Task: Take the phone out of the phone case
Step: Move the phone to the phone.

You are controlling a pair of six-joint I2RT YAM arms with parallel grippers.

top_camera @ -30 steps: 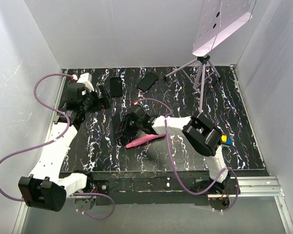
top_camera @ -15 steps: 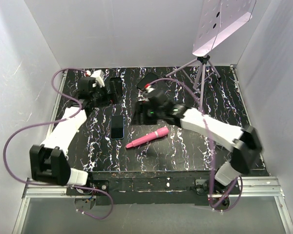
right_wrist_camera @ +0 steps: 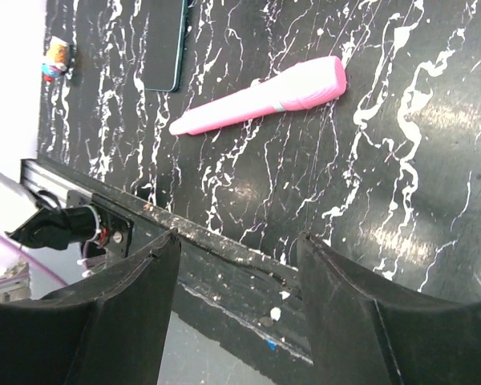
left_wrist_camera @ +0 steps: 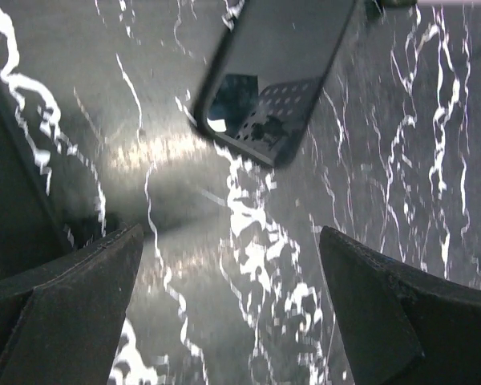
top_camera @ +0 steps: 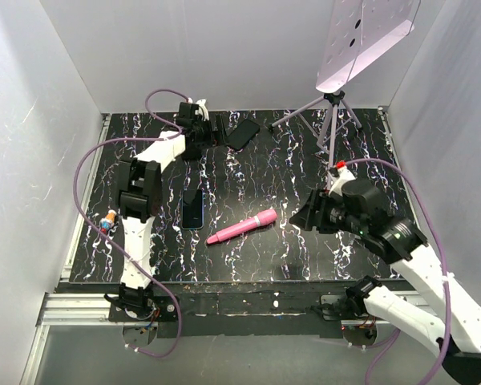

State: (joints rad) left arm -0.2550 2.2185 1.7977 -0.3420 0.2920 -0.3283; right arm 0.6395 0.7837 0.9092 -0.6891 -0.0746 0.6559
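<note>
Left gripper [left_wrist_camera: 231, 241] is spread wide with nothing in it. It's swung over from the far-left corner to the back edge, so now it hovers just short of a black case [left_wrist_camera: 276, 76]. At least I think it's the case: thin rounded rectangle, raised rubbery-looking rim, glossy face mirroring the holey panel [top_camera: 369, 36] overhead. It could be a second handset, hard to say. Right gripper [right_wrist_camera: 239, 241] is open and empty too, and it's backed off to the near right side; a second ago it was down right where the phone [top_camera: 194, 210] now lies. That phone hasn't budged in the last half second: a flat dark glass slab with a bluish edge, bare on the tabletop [top_camera: 289, 160], well apart from the case. So my read is the separating is basically done and just the right arm is clearing off. Pink marker [right_wrist_camera: 260, 104], a smooth plastic tube, lies near the phone. Tabletop's black with white marbling, a bit shiny.
</note>
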